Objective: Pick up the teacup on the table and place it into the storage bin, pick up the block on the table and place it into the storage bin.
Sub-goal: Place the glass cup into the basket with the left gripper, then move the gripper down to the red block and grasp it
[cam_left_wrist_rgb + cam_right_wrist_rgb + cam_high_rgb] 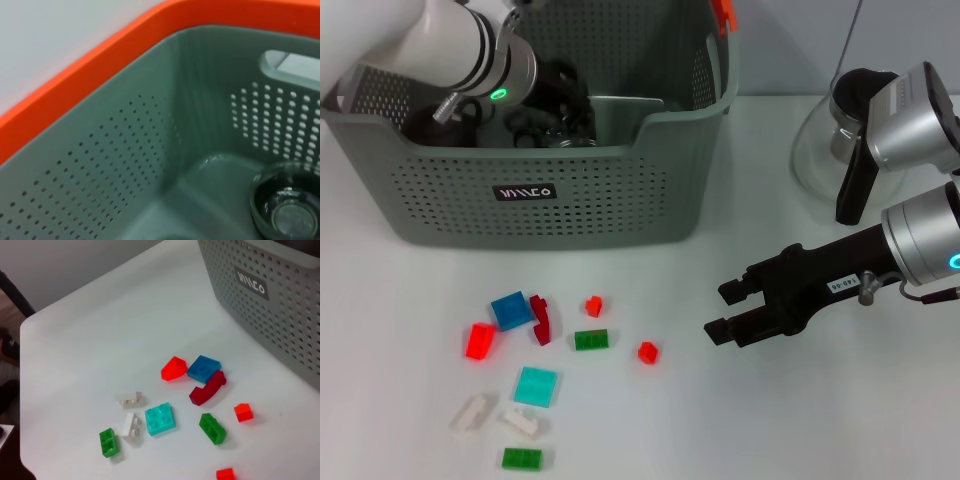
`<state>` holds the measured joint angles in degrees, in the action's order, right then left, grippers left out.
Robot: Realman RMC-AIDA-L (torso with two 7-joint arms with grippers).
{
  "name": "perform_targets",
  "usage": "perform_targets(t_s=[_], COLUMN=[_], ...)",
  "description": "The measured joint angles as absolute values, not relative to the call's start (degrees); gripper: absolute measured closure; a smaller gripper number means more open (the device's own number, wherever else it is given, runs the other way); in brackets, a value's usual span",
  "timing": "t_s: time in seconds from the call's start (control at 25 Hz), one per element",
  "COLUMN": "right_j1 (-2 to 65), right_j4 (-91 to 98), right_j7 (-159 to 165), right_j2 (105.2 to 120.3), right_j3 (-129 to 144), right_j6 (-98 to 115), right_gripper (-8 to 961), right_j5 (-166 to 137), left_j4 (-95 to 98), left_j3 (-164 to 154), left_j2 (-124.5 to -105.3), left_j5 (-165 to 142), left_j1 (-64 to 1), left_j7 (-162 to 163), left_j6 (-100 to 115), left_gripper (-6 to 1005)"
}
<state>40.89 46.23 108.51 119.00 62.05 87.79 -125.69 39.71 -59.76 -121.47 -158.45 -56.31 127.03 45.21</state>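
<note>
Currently: left arm reaches into the perforated storage bin (pixel 570 200); its gripper state cannot be told.
Right gripper (pixel 730 310) hovers spread over the tabletop (pixel 800 420) beside scattered plastic blocks (pixel 535 385).

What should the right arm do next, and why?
Probably move the open right gripper down toward the nearest small red block: blocks lie loose on the table, a glass cup already sits in the storage bin, where the left arm is.

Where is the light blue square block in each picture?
Head view: the light blue square block lies on the table among the other blocks, in front of the storage bin.
Left wrist view: not in it; only the bin's inside shows.
Right wrist view: it lies between white and green blocks.
Shared landmark: the storage bin.
</note>
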Motion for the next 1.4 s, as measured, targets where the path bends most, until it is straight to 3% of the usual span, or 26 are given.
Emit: perform_targets(t_s=[0.28, 0.48, 0.92, 1.16, 1.4], right_j1=[40.8, 40.8, 41.0, 40.9, 40.7], right_j4=[46.1, 46.1, 46.1, 46.1, 46.1], right_j7=[108.2, 108.1, 107.7, 106.9, 105.2], right_j2=[119.07, 119.09, 118.79, 118.75, 119.06], right_j3=[62.1, 62.1, 62.1, 62.1, 62.1], right_j6=[87.7, 87.9, 88.0, 88.5, 89.1], right_gripper=[266, 266, 267, 267, 266], right_j5=[-125.7, -125.8, -125.8, -125.8, -125.8], left_j4=[40.5, 45.9, 79.6, 87.2, 82.3], left_j3=[-59.9, -59.2, -52.3, -50.2, -49.5], left_j2=[-122.51, -122.87, -122.75, -122.87, -123.71], left_j5=[-160.0, -159.2, -131.8, -106.5, -102.5], left_j1=[-55.6, -53.3, -38.4, -28.1, -21.4], left_j7=[127.4, 130.2, 130.9, 117.3, 102.9], left_j6=[45.2, 47.0, 69.4, 92.2, 109.4], left_gripper=[818, 634, 156, 152, 152])
